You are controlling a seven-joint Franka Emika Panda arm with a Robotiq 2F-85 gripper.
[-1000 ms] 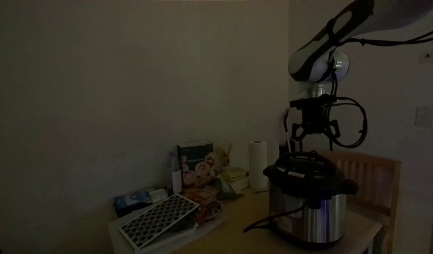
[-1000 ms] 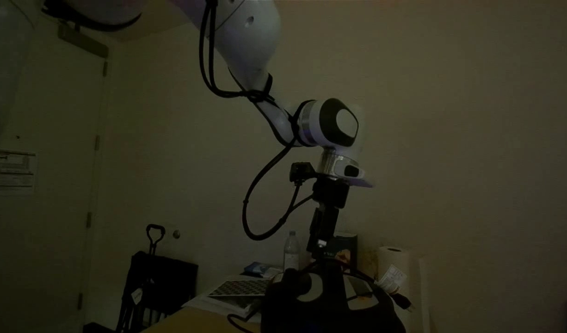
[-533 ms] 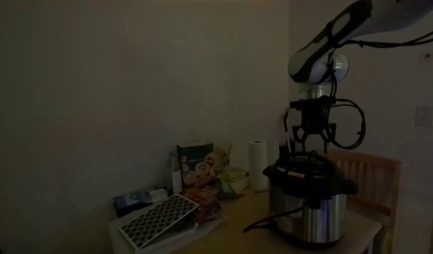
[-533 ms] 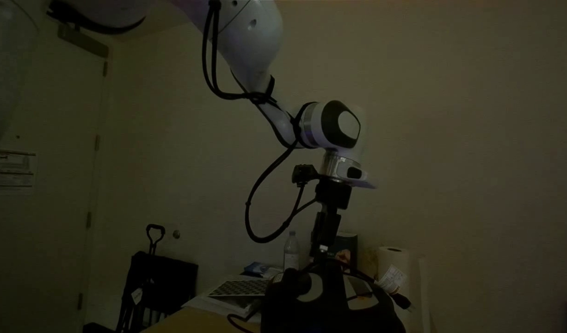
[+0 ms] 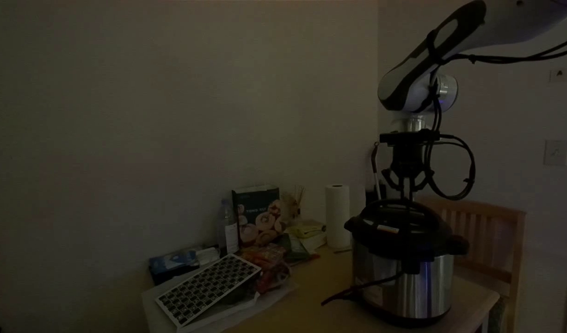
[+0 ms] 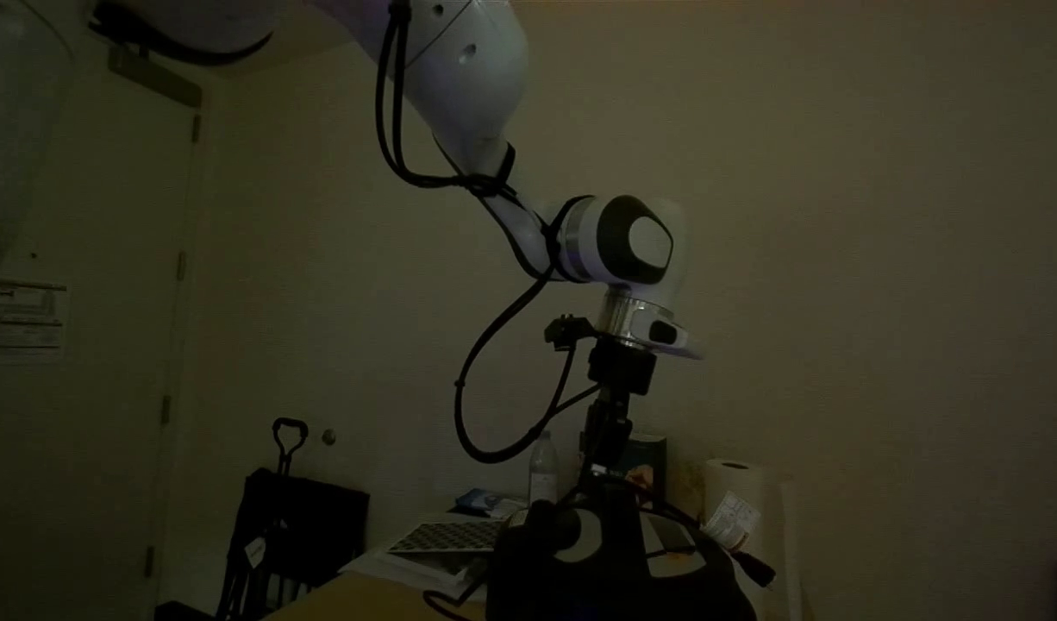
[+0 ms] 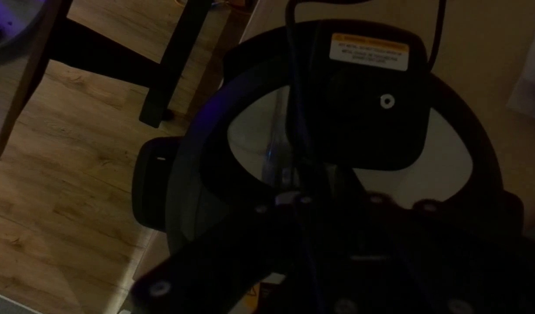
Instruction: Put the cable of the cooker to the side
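Observation:
The steel cooker (image 5: 434, 286) with its black lid (image 6: 537, 591) stands upright on the table. Its thin black cable (image 7: 299, 87) runs across the lid in the wrist view. A loop of the cable (image 5: 376, 280) hangs beside the base, and its plug (image 6: 755, 567) with a white tag sticks out past the lid's edge in an exterior view. Right over the lid handle, my gripper (image 5: 407, 195) points down, its fingers drawn close together on the cable. The wrist view is very dark, so the exact pinch point at the gripper (image 7: 326, 183) is hard to make out.
Beyond the cooker on the table (image 5: 311, 319) stand a paper-towel roll (image 5: 337, 217), a dark box (image 5: 255, 212) and a bottle (image 5: 229, 231). Snack bags (image 5: 269, 263) and a black-squared panel (image 5: 209, 289) lie there too. A wooden chair (image 5: 489, 236) is close behind the cooker.
My gripper's fingers have gone from wide apart to nearly together, and the gripper has sunk slightly. The cable's plug and its loop by the base have shifted a little.

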